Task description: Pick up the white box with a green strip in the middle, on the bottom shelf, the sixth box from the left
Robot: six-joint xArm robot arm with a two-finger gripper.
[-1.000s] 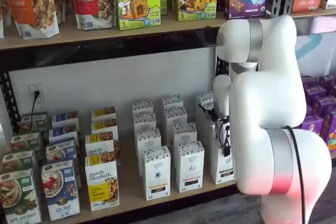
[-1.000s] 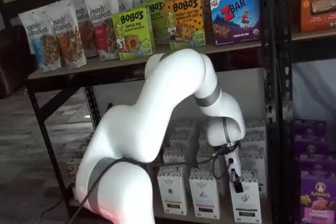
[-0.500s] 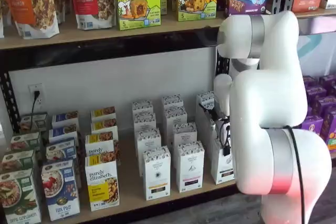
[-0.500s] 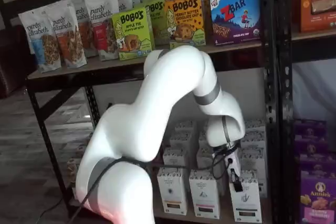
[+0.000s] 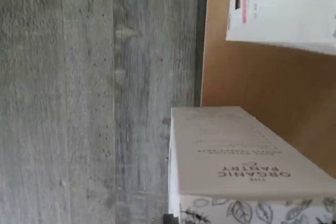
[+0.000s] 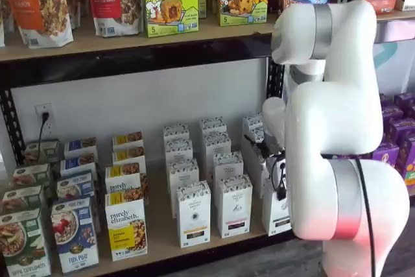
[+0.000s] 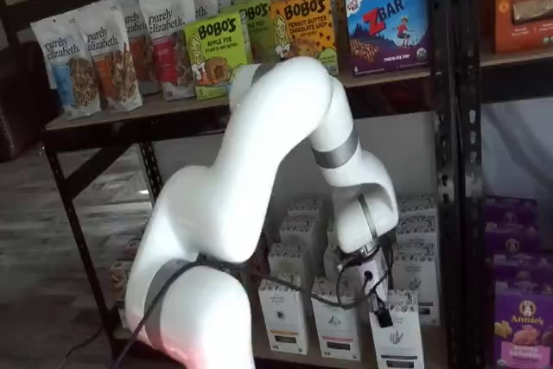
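Arm: you see the white arm [image 6: 337, 128] filling the right side of a shelf view, bent down in front of the bottom bench [image 6: 159, 225], with a black cable [image 6: 366, 212] running along its lower link.

End effector: it hangs low at the front right of the bottom bench, its white body just above the white box. One black finger [image 7: 381, 310] lies against the top of the carton's front. You cannot tell whether the fingers are apart, together or clamped on the carton.

White box: the white box [image 7: 399, 339] stands at the front edge of the bottom bench, at the head of the rightmost row of white cartons. It is upright or nearly so. In a shelf view [image 6: 275, 212] the arm hides part of it.

Wrist view: the picture is turned on its side. The white box [image 5: 247, 156] fills one corner, showing a leaf-patterned band and the words "The Organic Pantry". The tan bench board [image 5: 247, 77] lies behind it and the grey plank floor [image 5: 79, 103] beyond the black rail.

Neighbours: like white cartons [image 6: 233, 205] stand in rows just beside the white box, on the side away from the arm.
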